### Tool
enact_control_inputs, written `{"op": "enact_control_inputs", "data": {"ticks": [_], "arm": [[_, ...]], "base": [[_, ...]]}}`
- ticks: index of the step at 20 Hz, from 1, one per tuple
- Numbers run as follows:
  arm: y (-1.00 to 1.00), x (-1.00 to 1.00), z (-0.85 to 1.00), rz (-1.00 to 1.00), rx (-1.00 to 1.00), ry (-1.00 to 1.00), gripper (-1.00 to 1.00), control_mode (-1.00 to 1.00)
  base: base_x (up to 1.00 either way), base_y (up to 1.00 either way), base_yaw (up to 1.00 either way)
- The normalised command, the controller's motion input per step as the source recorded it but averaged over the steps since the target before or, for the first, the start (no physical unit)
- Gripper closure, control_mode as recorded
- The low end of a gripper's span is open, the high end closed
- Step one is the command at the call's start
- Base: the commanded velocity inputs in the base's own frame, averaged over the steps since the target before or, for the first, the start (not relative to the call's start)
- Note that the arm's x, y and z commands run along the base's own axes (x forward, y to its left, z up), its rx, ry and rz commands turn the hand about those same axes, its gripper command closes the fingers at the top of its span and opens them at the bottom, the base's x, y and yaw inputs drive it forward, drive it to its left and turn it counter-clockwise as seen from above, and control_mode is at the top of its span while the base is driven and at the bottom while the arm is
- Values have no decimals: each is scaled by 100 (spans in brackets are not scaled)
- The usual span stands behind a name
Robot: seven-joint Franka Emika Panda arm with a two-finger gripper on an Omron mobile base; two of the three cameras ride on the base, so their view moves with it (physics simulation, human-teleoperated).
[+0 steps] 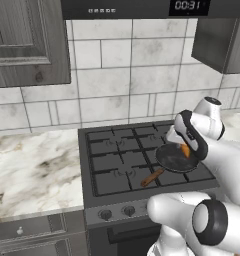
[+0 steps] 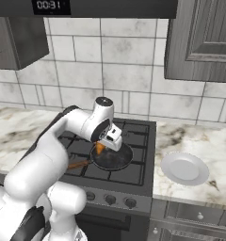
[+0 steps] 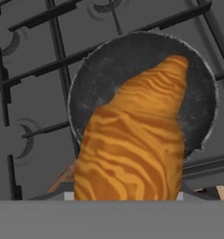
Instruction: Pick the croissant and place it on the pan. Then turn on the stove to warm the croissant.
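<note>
Croissant [image 3: 132, 144]: you see it held in the jaws, hanging just above the pan.
Pan [image 3: 100, 70]: directly below your jaws, on the stove [image 1: 112, 165] grates.
Gripper [image 2: 101, 147]: clamped on the pastry.

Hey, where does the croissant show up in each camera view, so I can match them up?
Left base view: croissant right of centre, at the pan's right rim, under the white arm.
Right base view: just left of centre, at the pan's left edge.
Hand view: large, centre to bottom, hanging over the pan.
Shared landmark: the black pan.
</note>
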Motion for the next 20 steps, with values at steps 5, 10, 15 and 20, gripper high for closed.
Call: {"op": "enact_control_inputs", "data": {"ticks": [5, 10, 15, 20], "arm": [[-14, 24, -15, 0, 0, 0, 100, -100], [-16, 22, -16, 0, 0, 0, 100, -100], [-3, 17, -19, 0, 0, 1, 100, -100], [0, 6, -20, 0, 0, 4, 100, -100]], "base": [[0, 0, 0], [0, 0, 0], [0, 0, 0], [0, 0, 0]]}}
